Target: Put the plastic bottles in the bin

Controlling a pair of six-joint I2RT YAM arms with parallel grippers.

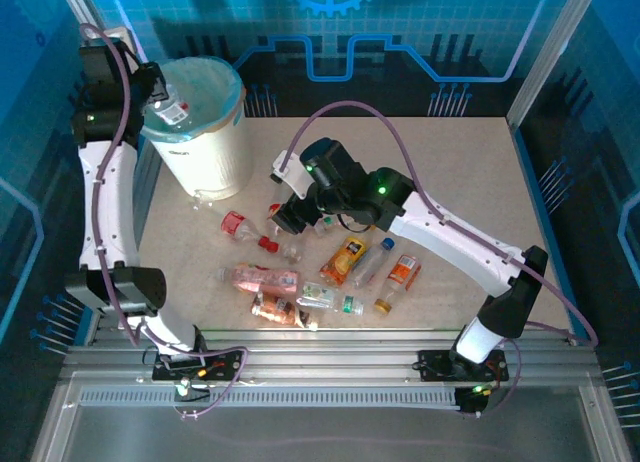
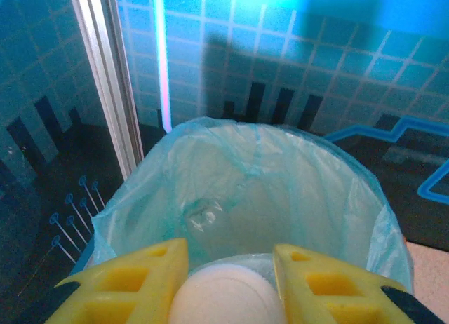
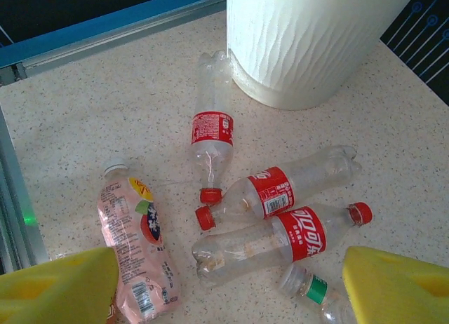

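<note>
The left gripper point(image 2: 228, 259) hung over the open mouth of the white bin point(image 1: 215, 160), at the far left of the table point(image 3: 105, 99). Its yellow fingers point(image 2: 144, 275) were clamped on a white-capped bottle point(image 2: 224, 299). From above, that bottle showed a red label and sat just over the bin's left rim. A pale green bag point(image 2: 295, 191) lined the bin and folded out over its edge. The right gripper point(image 3: 226, 271) was high over the table, just right of the bin, its jaws standing wide apart with nothing between them. Beneath it lay a red-labelled bottle point(image 3: 212, 131), its base just beside the foot of the bin. A second red-labelled bottle point(image 3: 280, 191) and a third red-labelled bottle point(image 3: 298, 233) lay side by side on the gripper's side of the first. All 3 were clear with red caps. A pink bottle point(image 3: 133, 247) lay by the camera-left finger and a green-labelled bottle point(image 3: 314, 290) by the other. Nearer the arms' bases an orange bottle point(image 1: 347, 259) lay among several more.
</note>
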